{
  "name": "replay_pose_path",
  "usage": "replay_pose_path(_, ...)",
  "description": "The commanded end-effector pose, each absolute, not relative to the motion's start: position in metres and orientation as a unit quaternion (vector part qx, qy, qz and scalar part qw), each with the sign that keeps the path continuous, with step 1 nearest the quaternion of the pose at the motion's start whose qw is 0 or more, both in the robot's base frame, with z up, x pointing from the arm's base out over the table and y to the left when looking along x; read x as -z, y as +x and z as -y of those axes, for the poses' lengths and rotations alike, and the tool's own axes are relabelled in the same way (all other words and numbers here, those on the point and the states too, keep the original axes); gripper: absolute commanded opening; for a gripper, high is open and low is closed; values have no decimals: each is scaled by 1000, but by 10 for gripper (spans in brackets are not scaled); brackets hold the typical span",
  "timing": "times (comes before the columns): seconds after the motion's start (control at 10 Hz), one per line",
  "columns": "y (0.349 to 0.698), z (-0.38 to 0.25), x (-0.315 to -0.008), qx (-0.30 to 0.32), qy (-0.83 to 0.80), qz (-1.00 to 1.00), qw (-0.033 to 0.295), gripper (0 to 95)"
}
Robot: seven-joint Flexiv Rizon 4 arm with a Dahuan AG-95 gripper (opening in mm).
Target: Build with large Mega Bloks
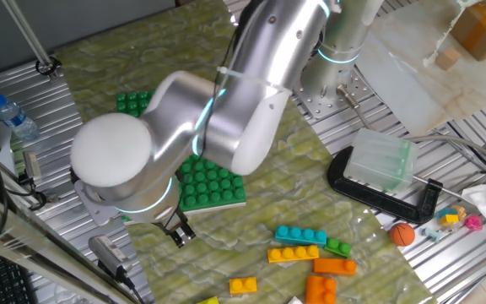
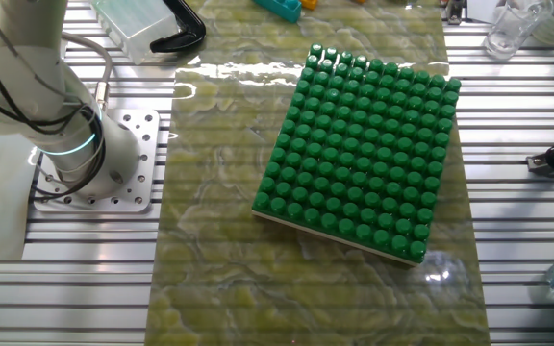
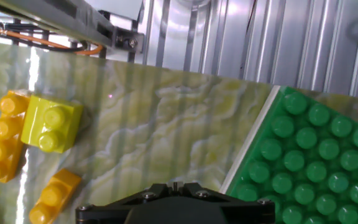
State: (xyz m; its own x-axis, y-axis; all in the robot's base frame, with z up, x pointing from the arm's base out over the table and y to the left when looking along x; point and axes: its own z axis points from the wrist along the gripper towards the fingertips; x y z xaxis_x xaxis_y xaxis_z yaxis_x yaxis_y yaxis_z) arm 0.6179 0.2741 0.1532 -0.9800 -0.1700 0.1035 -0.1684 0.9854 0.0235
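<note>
Loose Mega Bloks lie on the mat at the front: a cyan brick, a yellow brick, a green brick, two orange bricks and another yellow brick. My gripper hangs well above the mat beside the green baseplate, left of these bricks. In the hand view the gripper looks shut and empty. A lime-yellow brick, a yellow brick and an orange-yellow brick lie to its left, and the baseplate to its right. The baseplate carries no bricks.
An orange ball, a black clamp and a clear plastic box sit at the right. A water bottle stands at the left. The robot base is bolted beside the mat. Small toys lie at the far right edge.
</note>
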Motion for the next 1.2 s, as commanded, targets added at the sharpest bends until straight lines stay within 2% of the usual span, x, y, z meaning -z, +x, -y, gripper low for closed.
replay_pose_path(0.1,617,-274,-153,6,69,997,39,0)
replay_pose_path(0.2,617,-274,-153,3,64,998,27,0)
replay_pose_path(0.4,617,-274,-153,-1,63,998,26,0)
replay_pose_path(0.5,617,-274,-153,-3,65,998,27,190)
replay_pose_path(1.2,597,-292,-138,-7,90,996,1,190)
